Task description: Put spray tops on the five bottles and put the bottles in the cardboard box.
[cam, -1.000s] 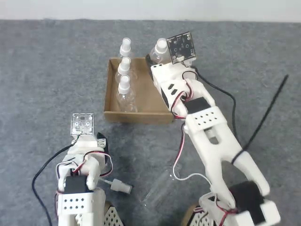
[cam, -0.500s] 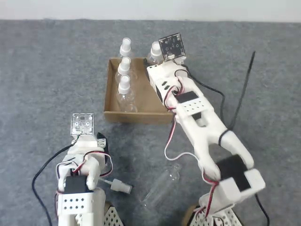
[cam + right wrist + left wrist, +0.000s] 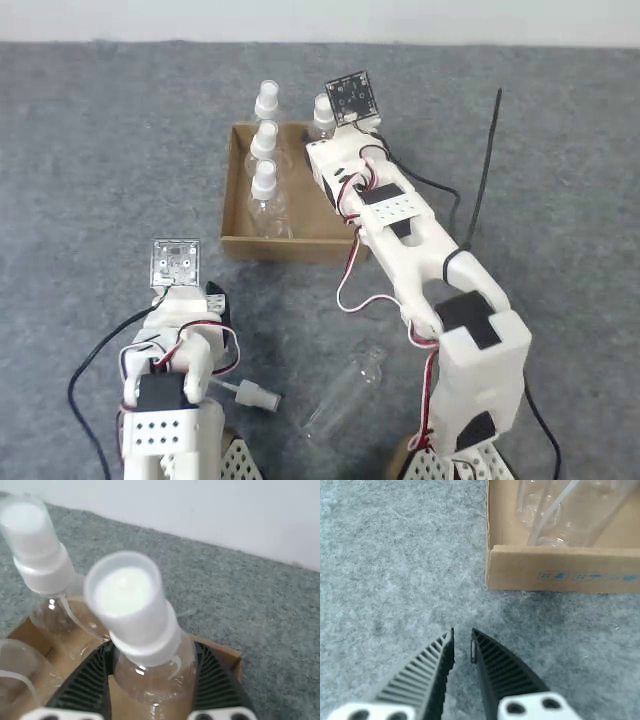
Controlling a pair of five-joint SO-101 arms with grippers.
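Cardboard box sits mid-table on the grey felt-like table. From above I see 3 clear bottles with white spray tops standing in a row along one side of it. The right arm stretches over the box, and its pincer is clamped on a 4th capped bottle at the far corner. The right wrist view shows the black ribbed fingers pressed against both sides of the bottle body, just under the cap. The high view hides that grip beneath the arm's camera board. I cannot tell whether the bottle's base touches the box floor.

The high view alone gives the near side of the table. There a 5th bottle lies on its side, uncapped, and a loose spray top lies just beside the left arm. The left pincer hangs low over bare table short of the box's front wall, narrowed to a slit with nothing between.
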